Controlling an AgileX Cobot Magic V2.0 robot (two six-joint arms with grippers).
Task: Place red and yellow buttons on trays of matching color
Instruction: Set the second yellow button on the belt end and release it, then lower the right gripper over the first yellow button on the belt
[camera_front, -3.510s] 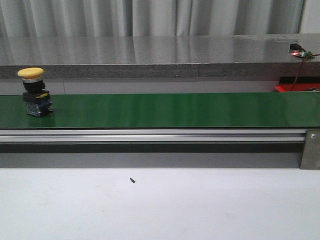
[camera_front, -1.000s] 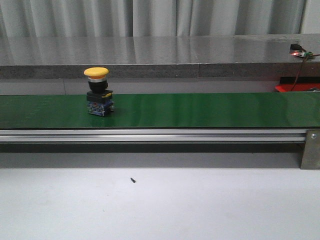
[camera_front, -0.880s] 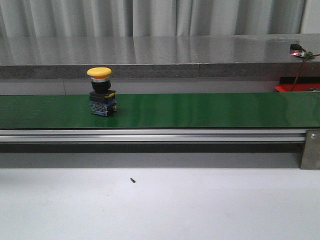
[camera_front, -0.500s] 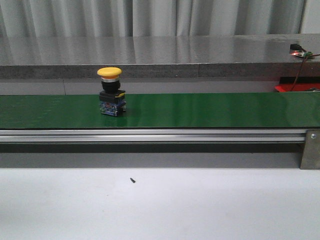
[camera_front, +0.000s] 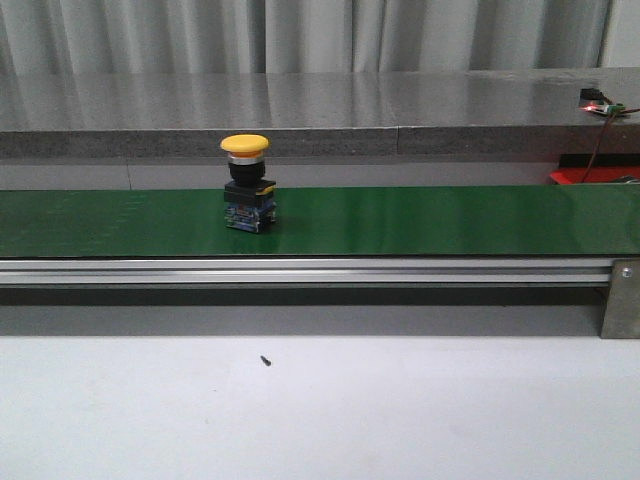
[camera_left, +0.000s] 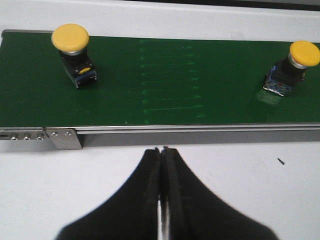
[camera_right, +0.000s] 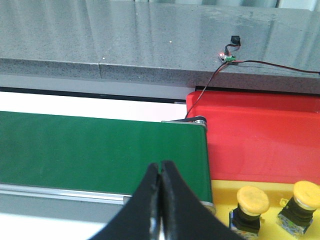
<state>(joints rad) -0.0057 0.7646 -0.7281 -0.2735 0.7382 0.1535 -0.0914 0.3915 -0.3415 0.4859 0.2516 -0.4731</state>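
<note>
— Left hand (camera_left: 161, 165) first: what is it doing?

— Clenched on nothing, its two black fingers pressed flat together, hanging over the white bench (camera_left: 240, 190) just short of the green belt (camera_left: 170, 80). From its wrist view, two yellow buttons stand on the belt: one (camera_left: 73, 52) near the belt's end bracket, the other (camera_left: 292, 67) well apart from it along the belt.

— And in the front view?

— Only one yellow button (camera_front: 247, 185) shows there, upright, left of the belt's middle. It has a domed yellow cap on a black collar, with a blue block underneath.

— The right hand (camera_right: 160, 175)?

— Clenched too, holding nothing, over the belt's far end. Just past that end sit a red tray (camera_right: 260, 135) and a yellow tray (camera_right: 222, 187), the yellow one already holding two yellow buttons (camera_right: 250, 205).

— What could go wrong?

— The button is top-heavy, I think, so a late or off-centre grab with fingers not opened in time could tip it. If the belt runs, a missed button could reach the end and topple off.
</note>
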